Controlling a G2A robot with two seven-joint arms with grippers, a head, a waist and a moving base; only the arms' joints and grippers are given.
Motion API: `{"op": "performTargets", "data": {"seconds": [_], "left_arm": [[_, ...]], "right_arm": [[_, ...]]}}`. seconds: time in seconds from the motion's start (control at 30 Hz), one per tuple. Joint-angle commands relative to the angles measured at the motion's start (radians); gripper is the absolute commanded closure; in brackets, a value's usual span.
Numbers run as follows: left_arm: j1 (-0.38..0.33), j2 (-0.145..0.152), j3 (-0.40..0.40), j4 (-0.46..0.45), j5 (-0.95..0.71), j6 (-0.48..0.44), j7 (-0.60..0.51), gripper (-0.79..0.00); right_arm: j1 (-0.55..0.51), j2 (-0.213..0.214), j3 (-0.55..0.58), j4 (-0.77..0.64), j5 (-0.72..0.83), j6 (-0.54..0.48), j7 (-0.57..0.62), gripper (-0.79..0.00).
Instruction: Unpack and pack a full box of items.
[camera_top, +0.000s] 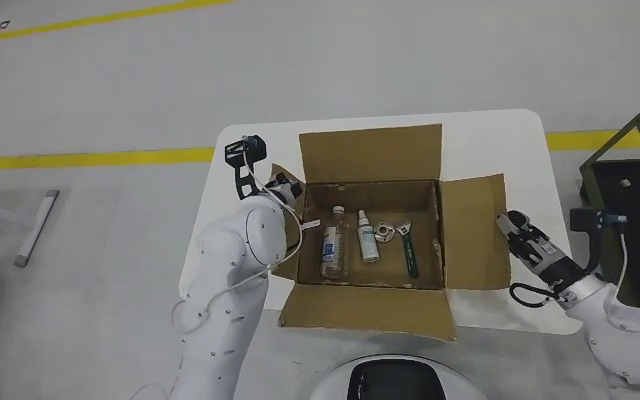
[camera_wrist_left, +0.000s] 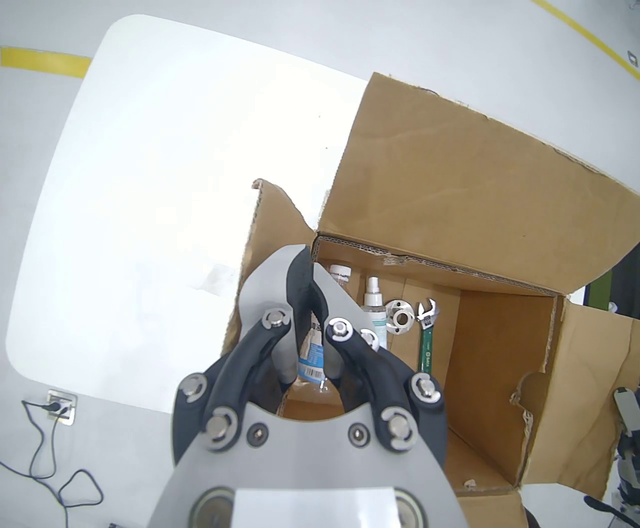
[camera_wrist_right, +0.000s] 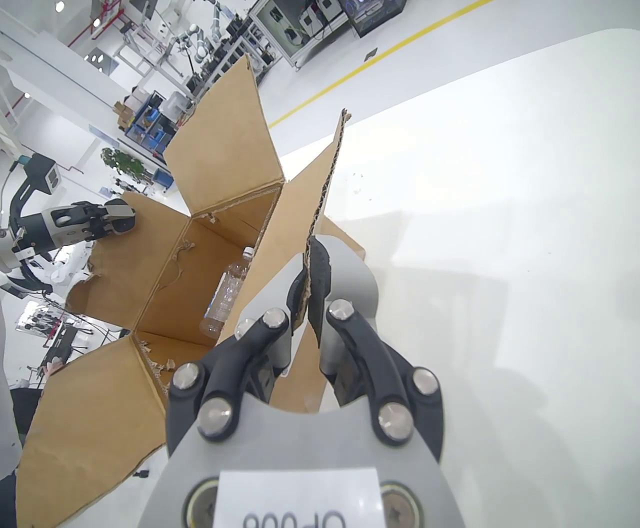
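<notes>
The right gripper (camera_wrist_right: 311, 262) has its jaws closed on the raw outer edge of the right side flap (camera_wrist_right: 295, 210) of the open brown cardboard box (camera_top: 370, 152); the corrugated edge runs between the black pads (camera_wrist_right: 322, 280), and the flap stands tilted outward over the white counter (camera_top: 500, 135). The left gripper (camera_wrist_left: 301, 260) sits at the opposite side, its jaws brought together so that the pads meet at the tip, right against the left side flap (camera_wrist_left: 270, 220) near the box corner; whether any cardboard is pinched between them I cannot tell. The box stands in the middle of the counter between the two grippers, with all four flaps spread open. On its floor, four things lie side by side: a clear plastic bottle with a white cap (camera_top: 333, 250), nearest the left wall; a small white spray bottle (camera_top: 367, 238) just beside it; a round silver metal flange (camera_top: 385, 233) next along; and a green-handled adjustable wrench (camera_top: 408, 250), nearest the right wall, its head touching or almost touching the flange.
</notes>
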Motion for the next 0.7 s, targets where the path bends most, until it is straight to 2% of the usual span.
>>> {"op": "performTargets", "data": {"seconds": [0.0, 0.4, 0.47, 0.6, 0.63, 0.67], "left_arm": [[-0.001, -0.001, 0.003, 0.005, 0.009, 0.001, 0.002, 0.000], [-0.012, -0.012, 0.009, 0.115, 0.060, -0.004, 0.070, 0.000], [-0.012, -0.015, 0.011, 0.129, 0.059, 0.001, 0.076, -0.046], [-0.007, -0.019, 0.014, 0.141, 0.065, 0.000, 0.081, -0.055], [-0.007, -0.020, 0.013, 0.142, 0.066, -0.001, 0.081, -0.126], [-0.006, -0.021, 0.011, 0.143, 0.067, -0.001, 0.080, -0.317]], "right_arm": [[-0.002, 0.000, 0.002, 0.001, 0.001, 0.002, -0.006, 0.000], [-0.037, -0.004, 0.018, -0.002, 0.006, 0.010, -0.034, 0.000], [-0.039, -0.004, 0.018, -0.003, 0.006, 0.011, -0.035, 0.000], [-0.042, -0.005, 0.018, -0.003, 0.006, 0.012, -0.034, 0.000], [-0.042, -0.005, 0.018, -0.003, 0.006, 0.012, -0.033, 0.000], [-0.042, -0.005, 0.019, -0.003, 0.007, 0.012, -0.032, 0.000]]}}
